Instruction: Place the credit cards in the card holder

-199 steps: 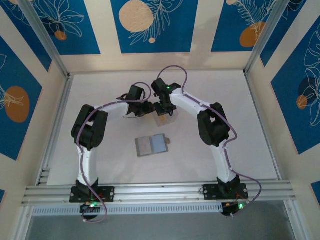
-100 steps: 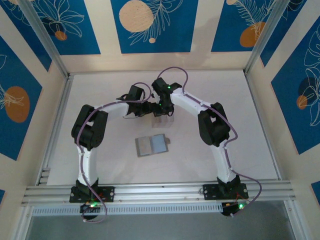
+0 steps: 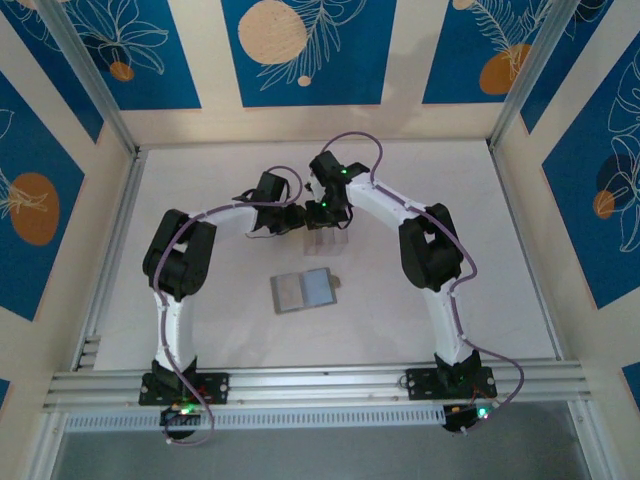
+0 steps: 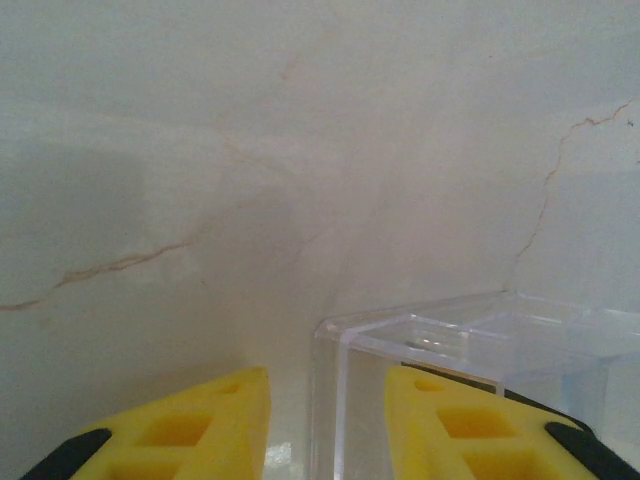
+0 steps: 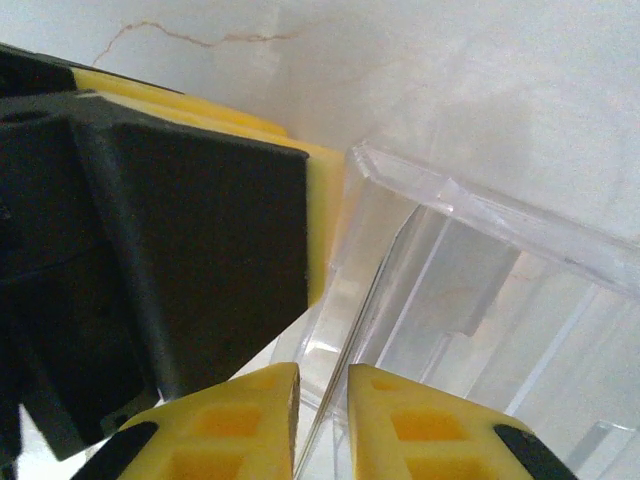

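The card holder (image 3: 303, 291) lies open and flat just below frame centre, apart from both arms, with bare surface (image 3: 480, 300) on either side. Both arms bend inward and meet above it at the clear plastic case (image 3: 328, 241). The left claw (image 4: 328, 385) stands half open astride the case's corner wall. The right claw (image 5: 323, 385), parted to a slit, straddles the thin edge of a card standing in the case without pinching it.

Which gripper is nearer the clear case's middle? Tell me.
Right. The right gripper hangs over the clear case, jaws straddling a card in it; the left gripper is at a corner of it.
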Controlling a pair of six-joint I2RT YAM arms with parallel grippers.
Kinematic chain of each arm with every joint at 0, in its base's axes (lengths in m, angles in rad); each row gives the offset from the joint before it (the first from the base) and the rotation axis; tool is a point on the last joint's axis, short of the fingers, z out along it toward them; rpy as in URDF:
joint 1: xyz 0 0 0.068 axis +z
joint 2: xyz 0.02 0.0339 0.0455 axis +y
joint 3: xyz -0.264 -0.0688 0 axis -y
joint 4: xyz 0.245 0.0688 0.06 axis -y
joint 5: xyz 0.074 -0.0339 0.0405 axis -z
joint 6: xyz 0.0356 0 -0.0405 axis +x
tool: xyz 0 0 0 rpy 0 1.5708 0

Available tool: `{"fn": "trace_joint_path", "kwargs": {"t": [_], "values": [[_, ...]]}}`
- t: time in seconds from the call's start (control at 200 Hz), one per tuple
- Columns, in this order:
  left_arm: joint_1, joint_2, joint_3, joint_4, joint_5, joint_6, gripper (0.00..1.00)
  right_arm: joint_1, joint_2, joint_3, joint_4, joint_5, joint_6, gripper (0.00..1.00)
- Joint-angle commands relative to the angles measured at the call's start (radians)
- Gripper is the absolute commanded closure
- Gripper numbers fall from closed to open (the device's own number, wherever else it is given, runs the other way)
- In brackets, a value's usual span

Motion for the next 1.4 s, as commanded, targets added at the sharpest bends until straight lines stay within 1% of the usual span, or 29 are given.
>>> {"fn": "trace_joint_path", "kwargs": {"t": [0.0, 0.245, 0.52, 0.985, 1.215, 1.396], "values": [[-0.003, 0.012, -0.013, 0.009, 0.015, 0.004, 0.65, -0.008, -0.009, 0.012, -0.005, -0.052, 0.011, 0.78], [-0.003, 0.007, -0.016, 0.009, 0.012, 0.003, 0.65, -0.017, 0.005, 0.006, 0.011, -0.116, 0.020, 0.75], [-0.003, 0.004, -0.026, 0.009, 0.003, -0.001, 0.66, -0.013, 0.011, 0.007, -0.007, -0.013, 0.023, 0.76], [-0.005, 0.010, -0.030, 0.016, 0.004, -0.003, 0.66, 0.001, 0.019, 0.015, 0.011, -0.062, 0.028, 0.74], [-0.005, 0.004, -0.034, 0.014, 0.003, 0.000, 0.66, 0.011, 0.040, 0.027, -0.008, -0.022, 0.024, 0.74], [-0.005, 0.005, -0.036, 0.014, -0.001, 0.000, 0.66, 0.012, 0.031, 0.023, -0.012, -0.006, 0.023, 0.77]]}}
